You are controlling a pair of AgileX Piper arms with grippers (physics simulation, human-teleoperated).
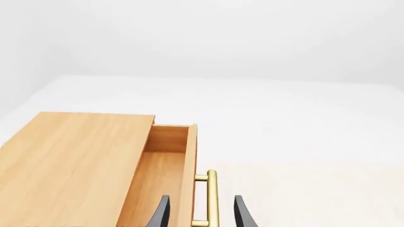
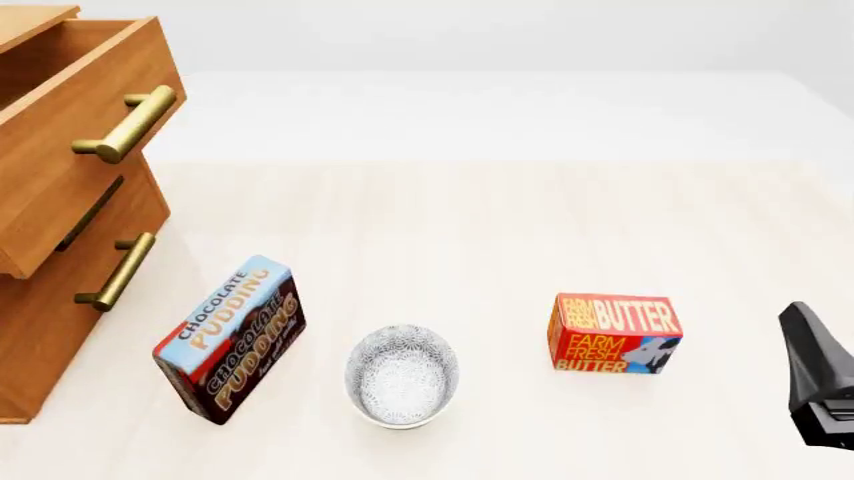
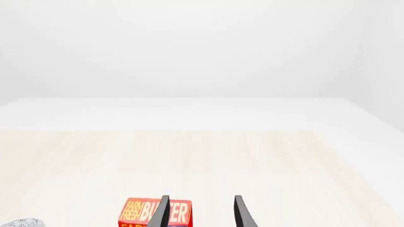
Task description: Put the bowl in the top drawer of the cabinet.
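Bowl sits upright on the table, between the pudding box and the butter box — touching neither. The right gripper has its fingers spread with nothing between them; the butter box lies just ahead of its tips, and a sliver of the speckled bowl shows off to their left side. From the front, only the right arm's black body pokes in at the table's near right edge, well apart from the bowl.

Over at the cabinet, the top drawer stands pulled out. The left gripper is parted too, its fingers empty and away from the brass handle.

Now the bowl — glazed ceramic by the look, so likely stiff, smooth, a bit slippery, and chippable if dropped. Light enough, I'd judge. Best hold is probably the rim: one finger inside, one outside, pinching the wall, since the round body looks too wide and slick to span
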